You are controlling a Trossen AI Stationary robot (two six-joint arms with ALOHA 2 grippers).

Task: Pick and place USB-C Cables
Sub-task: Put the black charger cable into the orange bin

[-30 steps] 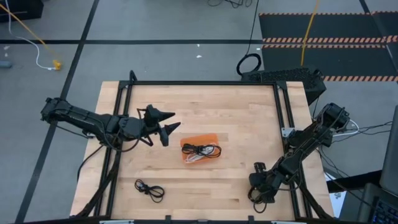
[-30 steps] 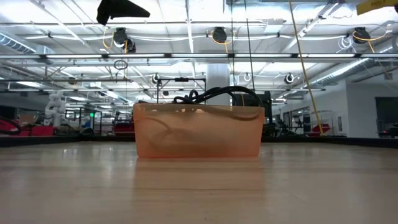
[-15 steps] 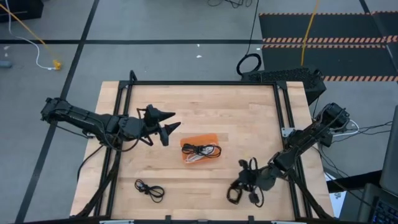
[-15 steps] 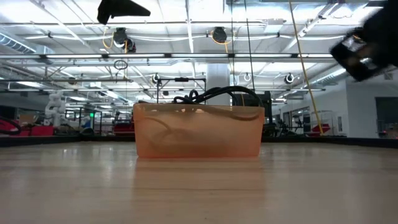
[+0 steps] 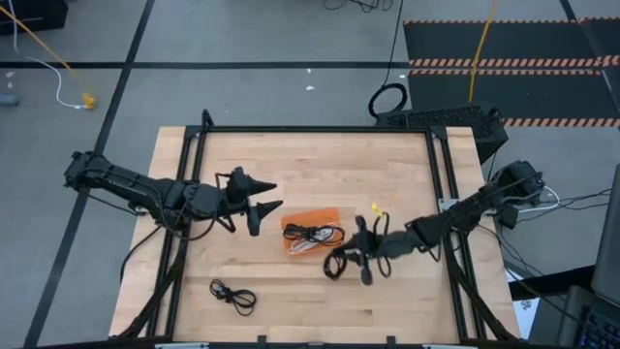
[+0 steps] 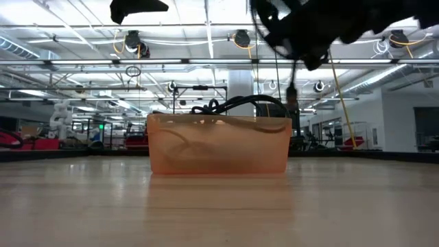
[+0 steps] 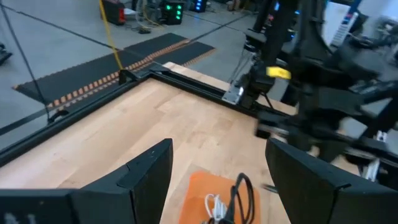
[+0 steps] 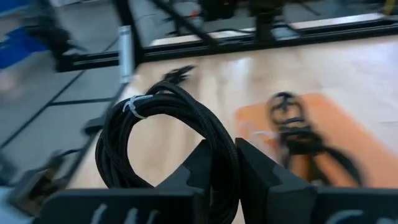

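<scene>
An orange tray sits mid-table holding coiled black cables and a white one; in the low view a black loop arches above the tray's wall. One more small black cable lies flat near the table's near-left edge. My right gripper hovers just to the right of the tray's near-right corner, shut on a black cable coil. My left gripper hangs open to the left of the tray, above the table, touching nothing; its fingers frame the tray. My right gripper pinches the black coil between its two fingers, on one side of the loop, opposite a pale tie. It reaches in from the table's right side. The coil is lifted clear of the table, and one cable end hangs below.
A black frame rail runs along the table's far edge, with side rails on the left and right. Bare wood lies on the far side of the tray and at the near right. A large black cable loop lies on the floor beyond the table.
My right gripper has swept from the table's near right corner toward the left and far side, up to the tray's near-right corner, carrying the black coil clear of the table. It now shows high in the low view. The left arm has stayed almost still.
</scene>
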